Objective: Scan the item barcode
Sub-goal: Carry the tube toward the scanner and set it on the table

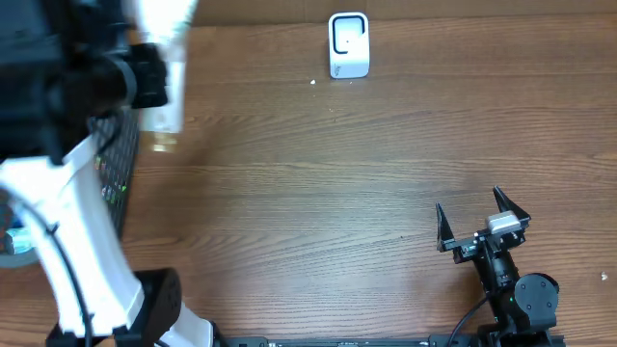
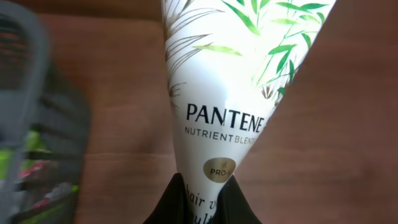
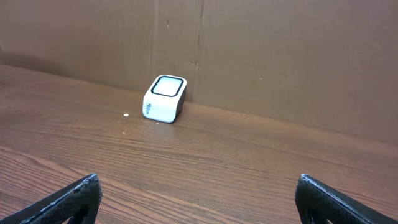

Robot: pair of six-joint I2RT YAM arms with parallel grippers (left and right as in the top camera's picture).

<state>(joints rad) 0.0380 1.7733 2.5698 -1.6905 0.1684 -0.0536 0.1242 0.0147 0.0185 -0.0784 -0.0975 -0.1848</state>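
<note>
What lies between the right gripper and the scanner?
Only bare table lies between the right gripper and the scanner, as the right wrist view shows; a white speck sits beside it.

The light is even and soft, with no hard shadows, and the table [image 1: 337, 193] shows a warm brown without glare. In the overhead view the left arm [image 1: 67, 222] is close to the lens and quite blurred, and the tube [image 1: 164, 58] is washed out to plain white. The scanner [image 1: 348, 44] is bright but sharp. In the left wrist view the print on the tube is in focus (the basket [image 2: 37, 124] beside it is only a smear), and the left gripper [image 2: 206, 179] is a black shape without detail. The right wrist view is dimmer.
</note>
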